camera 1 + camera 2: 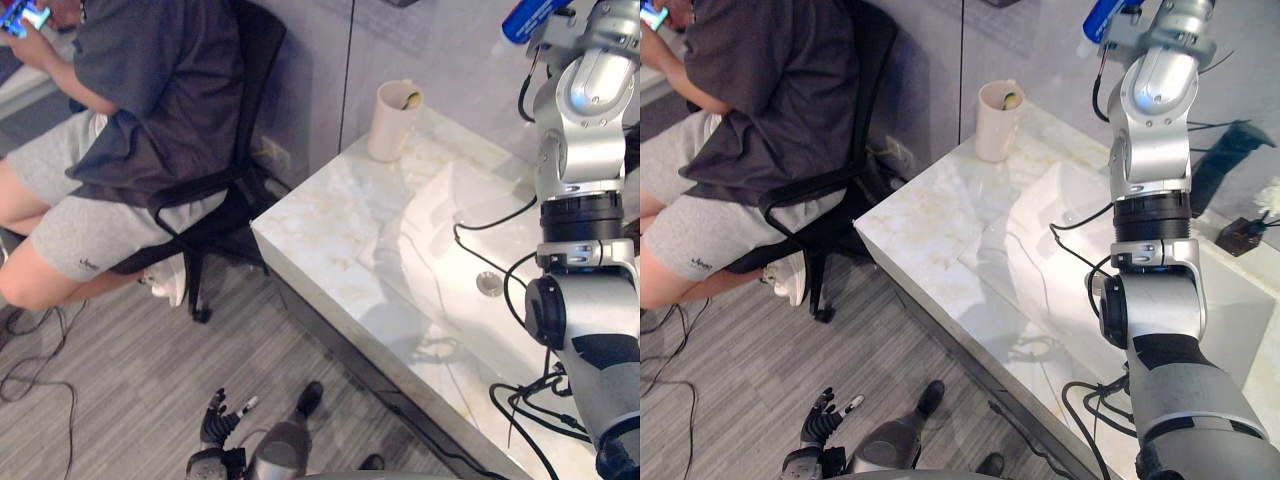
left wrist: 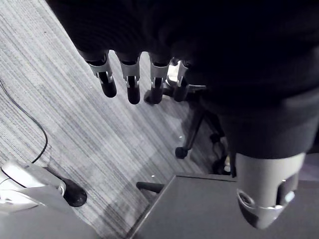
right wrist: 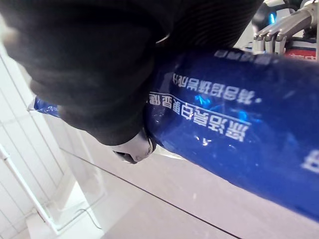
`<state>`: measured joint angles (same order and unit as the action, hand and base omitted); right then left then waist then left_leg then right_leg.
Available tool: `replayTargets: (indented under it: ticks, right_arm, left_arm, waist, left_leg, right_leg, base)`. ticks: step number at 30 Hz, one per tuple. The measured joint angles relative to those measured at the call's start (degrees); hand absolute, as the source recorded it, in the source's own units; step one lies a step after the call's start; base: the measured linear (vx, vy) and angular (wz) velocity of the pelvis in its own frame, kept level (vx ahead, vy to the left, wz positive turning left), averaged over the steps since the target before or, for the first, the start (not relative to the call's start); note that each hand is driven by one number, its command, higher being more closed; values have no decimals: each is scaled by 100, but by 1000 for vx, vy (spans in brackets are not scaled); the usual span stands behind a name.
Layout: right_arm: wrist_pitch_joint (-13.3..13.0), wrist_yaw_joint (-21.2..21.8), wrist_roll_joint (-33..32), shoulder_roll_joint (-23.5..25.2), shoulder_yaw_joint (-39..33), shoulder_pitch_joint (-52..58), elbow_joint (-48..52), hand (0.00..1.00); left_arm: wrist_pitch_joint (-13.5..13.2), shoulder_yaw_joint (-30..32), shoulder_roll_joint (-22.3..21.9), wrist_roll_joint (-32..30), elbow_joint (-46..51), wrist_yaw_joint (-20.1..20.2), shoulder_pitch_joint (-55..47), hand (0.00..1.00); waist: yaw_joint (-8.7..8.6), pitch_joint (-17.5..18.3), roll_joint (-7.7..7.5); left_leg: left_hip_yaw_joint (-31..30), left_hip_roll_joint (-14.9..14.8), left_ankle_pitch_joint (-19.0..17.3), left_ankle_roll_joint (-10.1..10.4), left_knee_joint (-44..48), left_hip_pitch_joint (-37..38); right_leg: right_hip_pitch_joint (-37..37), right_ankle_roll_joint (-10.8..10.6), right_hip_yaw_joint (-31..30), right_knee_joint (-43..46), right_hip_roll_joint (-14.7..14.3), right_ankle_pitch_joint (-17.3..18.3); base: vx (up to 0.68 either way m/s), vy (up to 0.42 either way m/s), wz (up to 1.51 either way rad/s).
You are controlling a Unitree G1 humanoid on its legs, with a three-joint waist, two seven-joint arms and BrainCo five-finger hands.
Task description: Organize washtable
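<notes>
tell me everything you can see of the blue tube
The tube is glossy blue, soft plastic by the look, with white print along its side. The right hand is curled round it and holds it tilted, raised over the far side of the washtable. One end sticks out past the hand; nothing else touches it.

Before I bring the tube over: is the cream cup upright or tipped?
Upright: the cream cup stands on its base at the back corner of the washtable, mouth up, a small yellowish item inside its rim.
</notes>
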<state>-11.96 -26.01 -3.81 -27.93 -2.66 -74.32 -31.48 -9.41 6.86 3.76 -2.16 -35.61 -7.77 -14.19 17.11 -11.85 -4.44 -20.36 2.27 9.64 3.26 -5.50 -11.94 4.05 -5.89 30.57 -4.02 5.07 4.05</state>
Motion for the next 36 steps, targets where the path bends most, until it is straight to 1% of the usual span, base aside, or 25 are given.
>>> replayTargets:
  ticks: [2, 4, 6, 9, 13, 15, 20, 21, 25, 31, 36]
  right_arm:
    - [64, -8, 95, 0, 114, -38, -208, 100]
    - [131, -12, 184, 2, 164, -51, -369, 100]
    - [167, -51, 230, 1, 170, -55, -425, 100]
    - [206, -181, 256, -12, 187, -56, -428, 100]
    - [258, -253, 468, -77, 195, -61, -549, 100]
    - [358, -290, 583, -92, 199, -60, -635, 100]
    - [374, -302, 621, -148, 284, -62, -807, 100]
    - [374, -301, 621, -158, 284, -62, -807, 0]
    - [379, -300, 611, -169, 284, -62, -887, 0]
    - [383, -294, 582, -166, 293, -61, -1010, 0]
    - [382, -287, 420, -166, 280, -60, -994, 0]
  left_arm:
    - [-5, -49, -5, 35, -61, -10, 71, 0]
    - [-27, -59, -3, 47, -72, -14, 88, 0]
    - [-85, -123, 4, 54, -97, -50, 171, 0]
    - [-116, -181, 50, 113, -94, -114, 196, 0]
    - [-119, -241, 92, 159, -101, -126, 199, 0]
    - [-119, -256, 96, 159, -105, -128, 197, 0]
    - [-119, -283, 104, 161, -122, -128, 197, 0]
    - [-119, -289, 104, 166, -125, -128, 197, 0]
    - [-124, -308, 104, 192, -229, -130, 207, 0]
    - [-124, -505, 202, 276, -269, -141, 231, 0]
    - [-117, -507, 208, 275, -311, -141, 252, 0]
  waist:
    - [115, -85, 14]
    - [159, -100, 11]
    - [253, -202, 30]
    - [235, -313, 63]
    - [257, -380, 54]
    - [251, -397, 66]
    - [272, -413, 65]
    - [269, -413, 66]
    - [251, -419, 74]
    - [250, -438, 87]
    - [235, -438, 87]
  left_leg:
    - [-69, 8, 9, 12, 1, -48]
    - [-159, 23, 19, 28, 2, -104]
    - [-191, 24, 21, 31, 2, -132]
    - [-335, 53, 36, 54, 2, -205]
    - [-502, 102, 40, 59, 2, -274]
    - [-624, 152, 48, 70, 4, -326]
    - [-629, 196, 48, 71, 5, -342]
    - [-615, 194, 48, 71, 6, -342]
    - [-580, 163, 47, 71, 6, -342]
    - [-534, 125, 47, 71, 6, -313]
    - [-475, 111, 46, 72, 5, -217]
  right_leg:
    - [-7, 7, 87, -20, -16, 13]
    - [-24, 14, 192, -20, -27, 37]
    - [-38, 7, 229, -20, -36, 55]
    - [-46, -8, 383, -20, -50, 91]
    - [-50, -44, 567, -2, -51, 153]
    - [-52, -61, 704, -4, -47, 190]
    - [-63, -102, 731, 13, -4, 233]
    - [-81, -101, 714, 34, 4, 243]
    - [-135, -83, 668, 117, 17, 277]
    - [-157, -68, 611, 201, 20, 302]
    - [-85, -68, 554, 203, 23, 302]
  base:
    - [11, -21, 19]
    - [22, -23, 24]
    - [13, -18, 13]
    - [-6, -16, 22]
    - [20, -16, 27]
    - [43, -24, 30]
    - [22, -7, 6]
    - [2, 0, -8]
    - [-21, 1, -7]
    - [-30, 3, -5]
    - [-19, -1, -6]
